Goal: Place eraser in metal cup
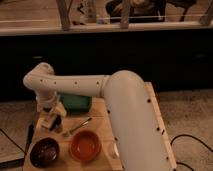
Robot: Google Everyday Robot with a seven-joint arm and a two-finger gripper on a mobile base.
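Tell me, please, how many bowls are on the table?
2. The dark brown bowl sits at the front left corner; the orange bowl is just right of it. The gripper hangs behind them, near the left edge. The arm may hide others.

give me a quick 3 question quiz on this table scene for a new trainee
1. True or false: in the camera view, the orange bowl sits to the right of the dark brown bowl.
2. Where is the pincer? A) low over the left part of the table, behind the dark brown bowl; B) inside the orange bowl; C) off the table, over the floor.
3. Fill in: the bulky thing behind the spoon-like utensil is coloured ___.
Key: 1 true; 2 A; 3 green.
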